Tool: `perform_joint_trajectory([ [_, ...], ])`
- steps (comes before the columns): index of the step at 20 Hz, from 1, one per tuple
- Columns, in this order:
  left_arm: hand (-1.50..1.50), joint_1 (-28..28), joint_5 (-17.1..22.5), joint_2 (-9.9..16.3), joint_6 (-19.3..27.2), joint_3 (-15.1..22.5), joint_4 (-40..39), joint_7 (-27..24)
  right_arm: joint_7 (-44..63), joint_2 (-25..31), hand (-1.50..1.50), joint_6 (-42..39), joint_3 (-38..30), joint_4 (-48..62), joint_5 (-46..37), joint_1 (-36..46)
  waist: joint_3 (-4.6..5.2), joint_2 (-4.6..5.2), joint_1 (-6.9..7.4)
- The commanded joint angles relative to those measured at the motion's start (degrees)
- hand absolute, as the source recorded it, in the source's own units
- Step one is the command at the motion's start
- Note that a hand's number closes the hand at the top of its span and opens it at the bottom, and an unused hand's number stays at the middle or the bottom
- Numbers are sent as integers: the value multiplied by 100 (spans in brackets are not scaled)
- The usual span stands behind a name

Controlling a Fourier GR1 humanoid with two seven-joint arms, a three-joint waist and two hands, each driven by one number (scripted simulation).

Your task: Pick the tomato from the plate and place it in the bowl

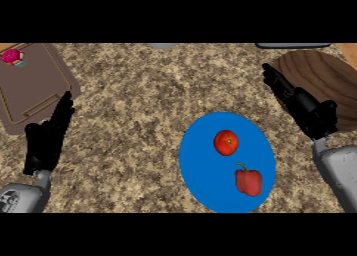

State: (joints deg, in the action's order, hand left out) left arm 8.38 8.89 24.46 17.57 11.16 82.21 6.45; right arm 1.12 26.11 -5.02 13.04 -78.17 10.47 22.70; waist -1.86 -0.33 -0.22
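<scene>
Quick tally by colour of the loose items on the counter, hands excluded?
Red: 2, the tomato and the red bell pepper
Blue: 1, the plate
Brown: 2, the wooden bowl and the tray
Pink: 1, a small fruit
Total: 6

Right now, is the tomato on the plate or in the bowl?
On the plate: the tomato lies on the blue plate beside a red pepper.

One speckled surface (137,100) carries one blue plate (203,170), and on that plate lie one tomato (226,142) and one red bell pepper (248,181). There is one brown wooden bowl (328,85) at the right, and one brown tray (33,85) at the left holding one small pink object (12,56). Two black hands show, the left hand (49,137) and the right hand (299,102).
</scene>
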Motion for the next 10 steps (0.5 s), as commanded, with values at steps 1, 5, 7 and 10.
perform_joint_trajectory([
  [1,0,122,-167,-26,90,-94,-148,-132,-690,30,150,-472,-278,-304,367,-133,182,31,-24],
  [5,0,318,-71,154,175,-318,342,-87,-2390,-111,150,-1330,-703,-910,1090,488,132,-15,70],
  [7,0,83,32,151,64,-327,181,-141,-1725,1489,150,-490,-527,-718,-1222,549,297,-141,-204],
  [10,0,-96,199,219,-33,-499,480,-213,-2524,512,-150,382,-775,-17,-939,-1168,165,27,-78],
])
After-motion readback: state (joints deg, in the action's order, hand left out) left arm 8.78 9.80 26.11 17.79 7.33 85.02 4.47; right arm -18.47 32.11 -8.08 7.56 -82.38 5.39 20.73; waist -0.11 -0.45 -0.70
